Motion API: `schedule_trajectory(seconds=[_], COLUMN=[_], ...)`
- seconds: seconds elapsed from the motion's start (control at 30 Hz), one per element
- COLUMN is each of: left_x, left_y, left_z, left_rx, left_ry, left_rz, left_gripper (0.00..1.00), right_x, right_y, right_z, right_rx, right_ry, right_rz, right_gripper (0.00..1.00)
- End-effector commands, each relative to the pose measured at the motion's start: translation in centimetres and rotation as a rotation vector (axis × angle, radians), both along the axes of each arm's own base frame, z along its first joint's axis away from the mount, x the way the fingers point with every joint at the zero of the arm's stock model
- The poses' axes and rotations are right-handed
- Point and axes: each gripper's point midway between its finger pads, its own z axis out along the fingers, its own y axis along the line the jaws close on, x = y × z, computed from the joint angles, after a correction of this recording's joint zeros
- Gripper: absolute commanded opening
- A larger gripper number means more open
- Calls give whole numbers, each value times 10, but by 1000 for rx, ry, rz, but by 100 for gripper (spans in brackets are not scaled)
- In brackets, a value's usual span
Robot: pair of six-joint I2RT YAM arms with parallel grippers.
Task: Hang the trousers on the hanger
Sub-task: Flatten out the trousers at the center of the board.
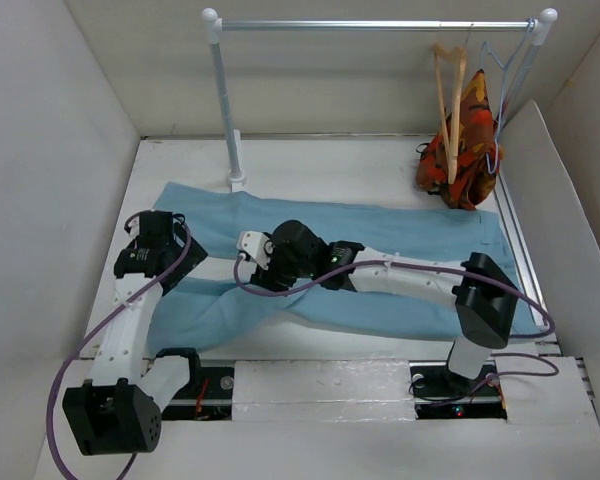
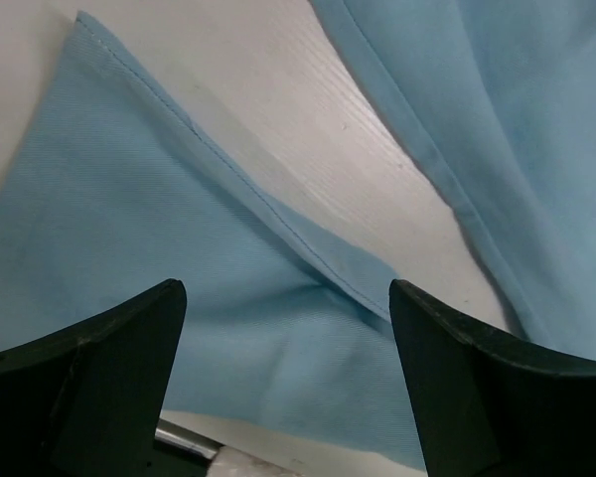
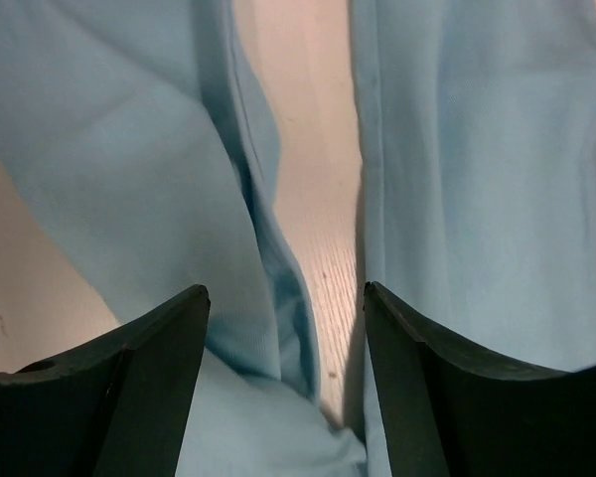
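Your two arms are bolted at either end of the white mounting strip. Left of the strip, the left arm has white links, black joint housings and a large black elbow block. Right of the strip, the right arm is built the same. A purple cable loops out beside each arm from the strip's ends. Your left gripper and right gripper have matte black, wedge-shaped fingers with rounded tips. Small red and green spots show at the strip's right end
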Motion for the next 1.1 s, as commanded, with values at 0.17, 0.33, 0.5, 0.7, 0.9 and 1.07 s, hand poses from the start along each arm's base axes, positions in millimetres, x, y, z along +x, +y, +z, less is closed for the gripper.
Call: schedule_trajectory(seconds=[0.17, 0.33, 0.5, 0.7, 0.9, 1.07], left_x=[22, 15, 16, 33, 75, 120], left_y=[-21, -12, 6, 27, 47, 62], left_z=[-37, -51, -64, -89, -47, -8], left_rx=[-198, -178, -117, 18, 139, 227], left_ry=[24, 45, 10, 98, 29, -41], left_rz=[196, 294, 404, 431, 383, 360], left_gripper=[76, 74, 72, 27, 0, 0], right_x=[-4, -1, 7, 2, 10, 14], right_y=[-45, -85, -116, -139, -166, -177], right_z=[61, 67, 50, 57, 59, 53], right_rx=[125, 78, 42, 71, 66, 73], right_ry=[-27, -43, 10, 4, -4, 13], right_rz=[-115, -228, -305, -332, -413, -441], right_gripper=[69, 69, 68, 68, 68, 68])
